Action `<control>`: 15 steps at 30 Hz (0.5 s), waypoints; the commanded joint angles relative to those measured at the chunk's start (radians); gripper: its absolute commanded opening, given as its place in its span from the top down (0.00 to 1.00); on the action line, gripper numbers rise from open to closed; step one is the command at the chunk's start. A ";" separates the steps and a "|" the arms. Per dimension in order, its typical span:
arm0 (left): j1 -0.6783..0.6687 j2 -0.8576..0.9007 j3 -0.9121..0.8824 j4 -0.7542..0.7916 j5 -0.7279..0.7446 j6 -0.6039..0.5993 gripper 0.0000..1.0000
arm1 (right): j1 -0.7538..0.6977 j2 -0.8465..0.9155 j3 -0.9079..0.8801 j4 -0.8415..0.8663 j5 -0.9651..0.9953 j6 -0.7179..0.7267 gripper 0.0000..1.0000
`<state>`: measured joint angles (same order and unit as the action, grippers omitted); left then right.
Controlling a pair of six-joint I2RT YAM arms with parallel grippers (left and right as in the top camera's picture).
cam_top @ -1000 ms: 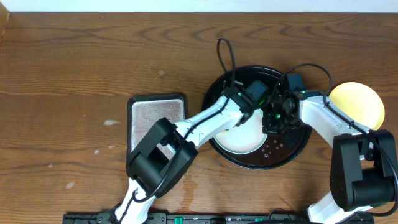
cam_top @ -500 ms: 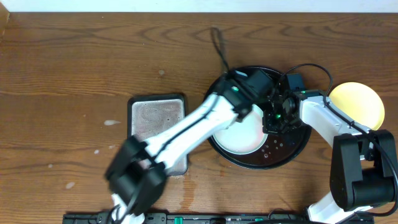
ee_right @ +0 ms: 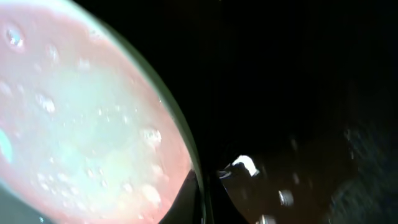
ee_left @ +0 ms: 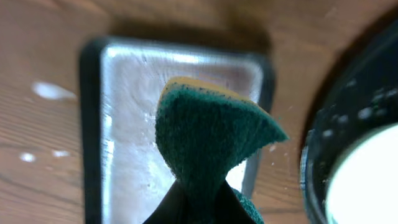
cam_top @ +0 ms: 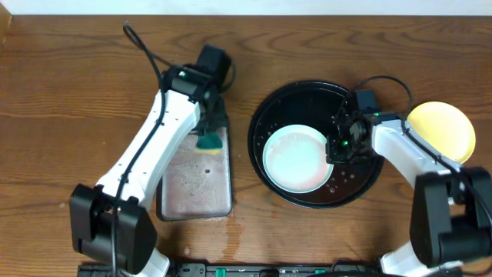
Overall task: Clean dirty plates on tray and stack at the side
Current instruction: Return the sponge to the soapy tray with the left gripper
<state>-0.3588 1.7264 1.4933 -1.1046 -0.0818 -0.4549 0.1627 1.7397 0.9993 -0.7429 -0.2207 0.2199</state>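
Green scouring foam, backed with yellow, is pinched in the left end effector [cam_top: 209, 132], whose fingers are closed on the lower part of the sponge [ee_left: 208, 134] so that its free end fans out beyond them. It is held over the upper end of the small grey tray [cam_top: 192, 188], left of centre in the overhead view. This is judged to be where the sponge is kept when not in use; it is not touching the wet metal. The large black tray [cam_top: 304, 100] lies right of centre on the wood-grain worktop [cam_top: 77, 92], beaded with droplets, and one pale mint-blue plate [cam_top: 296, 160] lies flat in its lower left part. A thin pinkish, watery film is seen across that plate in the right wrist view, so it is judged wiped but not fully clean. The right end effector [cam_top: 340, 146] is placed at the plate's right rim, probably to steady it or to take it up by the edge. Its fingers are closed, but whether the rim is between them cannot be told, since that view is dark there. A yellow plate [cam_top: 440, 131] lies on the bare worktop just beyond the black tray's right rim, seemingly clean and set there as the base of the stack. A third plate is not seen.
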 commanded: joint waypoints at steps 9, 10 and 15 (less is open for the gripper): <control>0.097 0.005 -0.129 0.037 0.097 0.071 0.57 | 0.162 -0.427 0.016 -0.094 0.607 0.015 0.99; 0.100 0.005 -0.129 0.038 0.097 0.070 0.51 | 0.185 -0.449 0.016 -0.087 0.667 0.014 0.99; 0.116 0.003 -0.128 0.040 0.101 0.071 0.44 | 0.297 -0.488 0.016 -0.074 0.868 -0.033 0.99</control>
<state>-0.2565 1.7332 1.3609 -1.0645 0.0143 -0.3912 0.3954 1.2716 1.0000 -0.8162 0.4267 0.2180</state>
